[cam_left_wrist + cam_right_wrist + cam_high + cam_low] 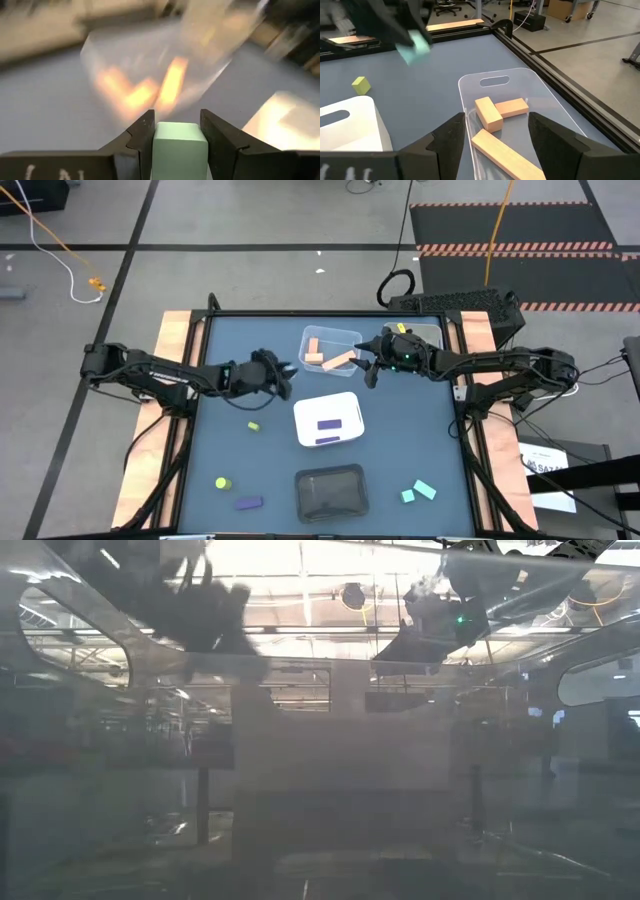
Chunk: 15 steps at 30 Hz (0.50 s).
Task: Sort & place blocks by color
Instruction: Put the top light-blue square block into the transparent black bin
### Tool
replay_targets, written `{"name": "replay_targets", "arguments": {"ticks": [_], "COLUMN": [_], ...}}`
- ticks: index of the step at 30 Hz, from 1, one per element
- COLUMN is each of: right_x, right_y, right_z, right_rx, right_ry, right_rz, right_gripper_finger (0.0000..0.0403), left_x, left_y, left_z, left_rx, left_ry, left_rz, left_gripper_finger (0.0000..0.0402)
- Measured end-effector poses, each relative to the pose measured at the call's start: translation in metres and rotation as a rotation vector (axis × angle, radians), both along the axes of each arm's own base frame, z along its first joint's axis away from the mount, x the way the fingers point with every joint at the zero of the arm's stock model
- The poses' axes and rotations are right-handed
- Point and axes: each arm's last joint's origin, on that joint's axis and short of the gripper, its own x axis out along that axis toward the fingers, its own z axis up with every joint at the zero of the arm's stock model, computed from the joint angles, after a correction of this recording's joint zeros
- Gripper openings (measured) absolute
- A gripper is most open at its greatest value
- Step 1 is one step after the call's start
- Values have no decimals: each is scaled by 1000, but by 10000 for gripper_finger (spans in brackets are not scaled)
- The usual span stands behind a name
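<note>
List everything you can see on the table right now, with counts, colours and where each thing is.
Clear tray: one, far middle, holding three orange blocks.
White tray: one, centre, holding two purple blocks.
Black tray: one, near middle.
Grey-beige tray: one, far right, yellow-green block inside.
Loose blocks: two yellow-green, one purple, near left; two teal, near right.
Left gripper: shut on teal block.
Right gripper: open, above clear tray.

salmon-orange blocks [500, 125] in clear tray [547, 100], purple bars [327, 423] in white tray [352, 402], light teal block [179, 150]
</note>
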Motion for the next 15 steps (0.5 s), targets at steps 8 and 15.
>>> {"name": "replay_targets", "arguments": {"ticks": [8, 15], "right_x": [0, 0], "right_y": [0, 0], "right_z": [0, 0], "right_rx": [0, 0], "right_ry": [0, 0], "right_rz": [0, 0], "right_gripper_finger": [210, 210], "left_x": [10, 10], "left_y": [-15, -24], "left_z": [49, 54], "left_rx": [220, 223], "left_ry": [-425, -481], "left_rz": [-180, -278], "left_gripper_finger": [132, 132]}}
